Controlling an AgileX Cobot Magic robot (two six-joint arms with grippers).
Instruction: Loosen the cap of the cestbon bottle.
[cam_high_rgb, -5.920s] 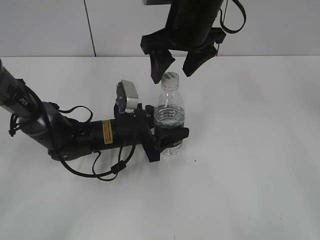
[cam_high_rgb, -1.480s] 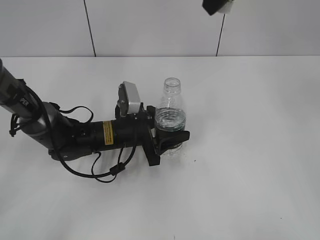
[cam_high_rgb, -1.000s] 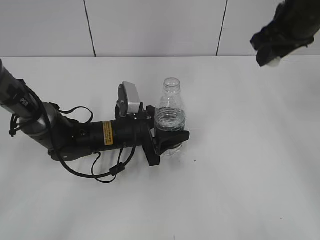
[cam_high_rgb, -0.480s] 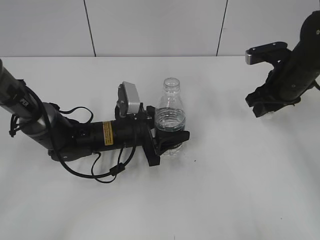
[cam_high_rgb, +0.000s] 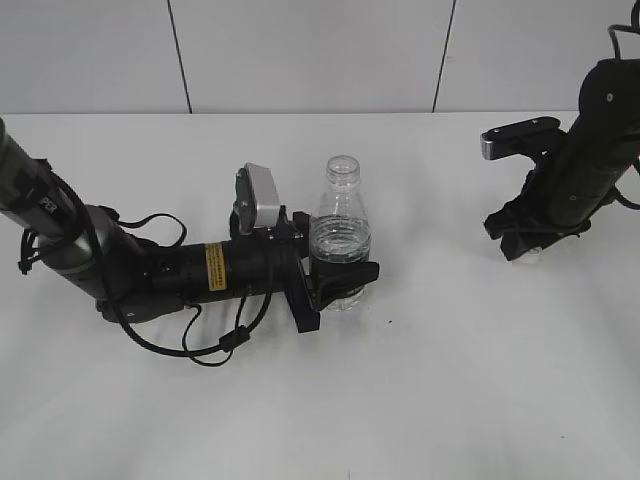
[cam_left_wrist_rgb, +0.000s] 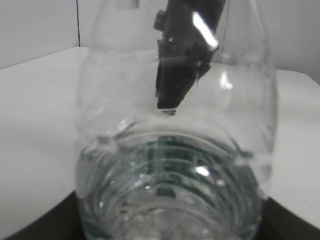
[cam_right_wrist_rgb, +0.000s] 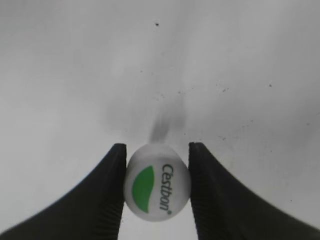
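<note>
The left arm lies low along the bench from the left edge toward the middle, its left tool pointing right with both fingers clamped around the cestbon bottle. The right arm comes down from the far right, and its right tool sits low over the bench, fingers pressed on either side of the cap.

The right pincer grips the white cap between both fingers above the table.
</note>
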